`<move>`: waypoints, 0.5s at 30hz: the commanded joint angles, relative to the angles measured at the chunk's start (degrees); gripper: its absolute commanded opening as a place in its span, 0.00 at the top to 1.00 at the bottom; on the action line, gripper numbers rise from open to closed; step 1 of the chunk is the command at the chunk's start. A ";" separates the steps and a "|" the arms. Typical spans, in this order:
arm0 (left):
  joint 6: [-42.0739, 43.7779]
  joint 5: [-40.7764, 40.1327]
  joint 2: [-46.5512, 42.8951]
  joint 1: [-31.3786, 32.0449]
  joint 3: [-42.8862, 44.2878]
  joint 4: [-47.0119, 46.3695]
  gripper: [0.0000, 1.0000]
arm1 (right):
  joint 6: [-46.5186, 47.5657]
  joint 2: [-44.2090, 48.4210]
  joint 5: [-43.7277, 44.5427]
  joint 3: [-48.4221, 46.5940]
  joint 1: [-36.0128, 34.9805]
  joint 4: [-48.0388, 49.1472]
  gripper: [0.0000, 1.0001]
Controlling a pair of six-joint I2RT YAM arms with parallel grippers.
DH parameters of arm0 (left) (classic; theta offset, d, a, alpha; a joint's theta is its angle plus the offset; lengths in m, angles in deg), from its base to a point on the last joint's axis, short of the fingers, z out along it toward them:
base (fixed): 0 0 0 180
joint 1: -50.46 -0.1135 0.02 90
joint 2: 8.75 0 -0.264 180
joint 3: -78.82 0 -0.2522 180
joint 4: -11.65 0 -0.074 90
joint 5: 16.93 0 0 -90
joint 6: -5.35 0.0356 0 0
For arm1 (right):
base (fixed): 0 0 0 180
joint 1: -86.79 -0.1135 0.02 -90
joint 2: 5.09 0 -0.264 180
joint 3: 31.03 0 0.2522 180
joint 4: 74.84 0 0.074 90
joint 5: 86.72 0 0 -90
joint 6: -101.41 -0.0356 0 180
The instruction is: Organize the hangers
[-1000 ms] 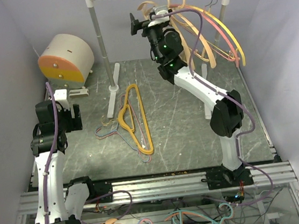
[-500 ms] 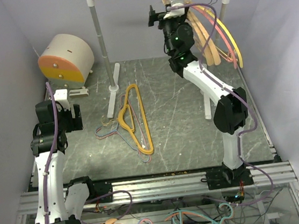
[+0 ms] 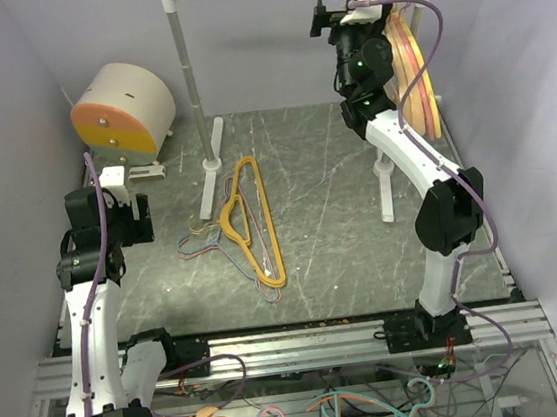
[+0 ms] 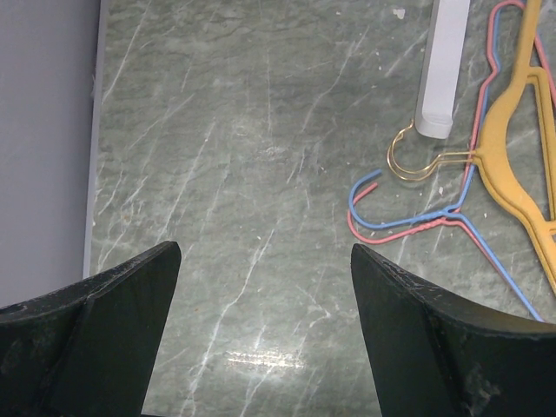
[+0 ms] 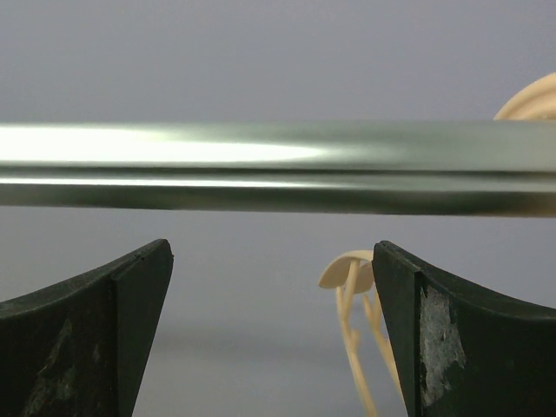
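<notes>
Crossing before the wide-open, empty right end effector [image 5: 271, 261], the rail [image 5: 278, 169] carries hangers [image 3: 411, 63] beside it.

The tabletop [image 4: 261, 156] looks like grey-green veined stone, smooth, with a soft sheen that catches a glare of light. The rail bar [image 5: 261, 165] is polished metal, bright and mirror-like. The left arm's fingers [image 4: 95, 321] and the right arm's fingers [image 5: 78, 339] are matt black plastic, scuffed and dusty at the edges. At 2 o'clock in the left wrist view, the thick yellow hanger [image 4: 497, 148] is smooth plastic with a thin gold metal hook [image 4: 456, 155]. The blue and pink wire hangers [image 4: 417, 221] beside it look coated and faintly glossy.
</notes>
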 commanded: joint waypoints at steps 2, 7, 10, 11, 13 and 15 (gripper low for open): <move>0.46 1.73 0.16 -0.61 -0.59 -1.99 0.09 | -1.03 3.47 1.98 2.93 2.57 2.53 0.00; 0.46 2.05 0.31 -0.78 -0.69 -2.00 0.07 | -1.14 6.01 0.05 4.60 2.63 0.35 0.00; 0.39 2.03 0.40 -1.02 -0.80 -2.08 0.06 | -4.93 9.76 -3.50 6.49 2.35 -3.45 0.00; 0.38 1.96 0.44 -1.10 -0.75 -2.11 0.06 | -6.31 11.15 -5.38 7.36 2.26 -4.60 0.00; 0.46 2.09 0.60 -1.21 -0.97 -2.13 0.05 | -8.29 14.10 -11.11 9.19 1.83 -7.65 0.00; 0.46 2.30 0.75 -1.39 -0.96 -2.08 0.05 | -9.49 16.43 -18.62 10.62 1.07 -11.01 0.00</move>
